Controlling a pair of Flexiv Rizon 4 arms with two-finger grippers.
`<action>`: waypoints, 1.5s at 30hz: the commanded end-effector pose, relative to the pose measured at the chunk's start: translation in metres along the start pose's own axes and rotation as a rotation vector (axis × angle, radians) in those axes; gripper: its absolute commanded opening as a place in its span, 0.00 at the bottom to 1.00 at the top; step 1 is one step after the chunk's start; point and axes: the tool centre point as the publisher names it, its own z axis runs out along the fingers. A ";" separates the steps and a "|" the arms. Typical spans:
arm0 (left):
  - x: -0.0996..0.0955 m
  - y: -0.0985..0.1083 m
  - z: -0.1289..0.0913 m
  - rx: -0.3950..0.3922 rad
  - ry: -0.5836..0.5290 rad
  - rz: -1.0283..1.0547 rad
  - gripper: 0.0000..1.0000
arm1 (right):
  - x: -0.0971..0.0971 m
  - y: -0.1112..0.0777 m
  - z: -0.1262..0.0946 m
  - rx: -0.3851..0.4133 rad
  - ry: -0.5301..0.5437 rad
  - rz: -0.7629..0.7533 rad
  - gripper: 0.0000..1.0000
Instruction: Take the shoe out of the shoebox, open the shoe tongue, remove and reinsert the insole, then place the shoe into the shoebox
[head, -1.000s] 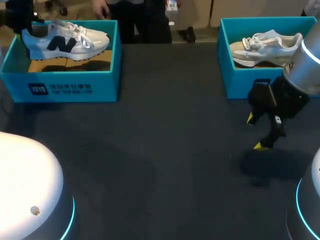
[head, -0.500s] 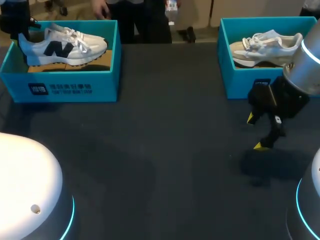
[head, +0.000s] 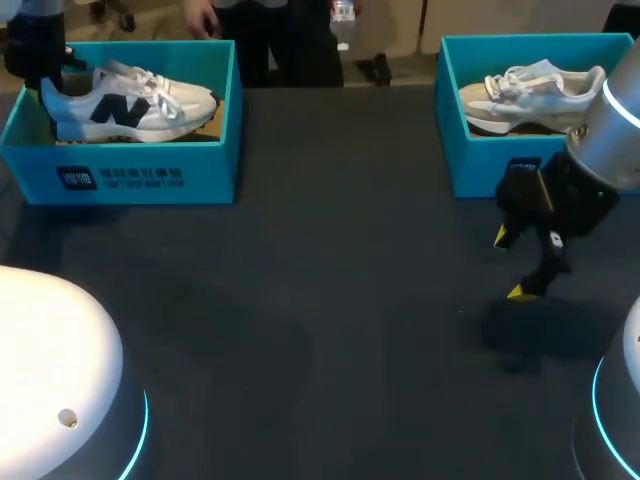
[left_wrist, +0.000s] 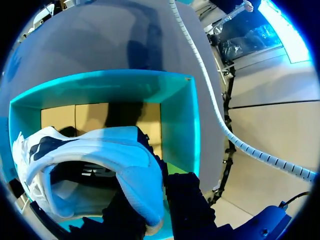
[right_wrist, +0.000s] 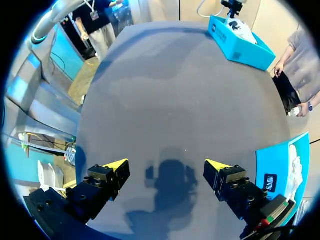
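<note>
white shoe (left_wrist: 107, 150), gripped by left end effector (left_wrist: 154, 214)

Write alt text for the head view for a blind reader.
The left gripper holds a white sneaker by its heel inside the left teal shoebox. The right gripper hangs open over the dark table, in front of the right teal shoebox, which holds a pale sneaker.

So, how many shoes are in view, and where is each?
2. The white shoe with a dark letter is in the left shoebox, its heel held by the left gripper. The pale shoe lies in the right shoebox. None seems hidden.
</note>
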 end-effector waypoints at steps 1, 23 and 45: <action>-0.005 -0.001 0.018 0.002 0.009 0.002 0.00 | 0.000 0.000 0.001 0.003 -0.001 0.000 1.00; -0.011 -0.032 0.043 0.007 0.035 0.071 0.00 | 0.000 0.000 0.001 0.003 -0.001 0.000 1.00; -0.025 -0.046 0.059 0.042 0.022 0.113 0.00 | 0.000 0.000 0.001 0.003 -0.001 0.000 1.00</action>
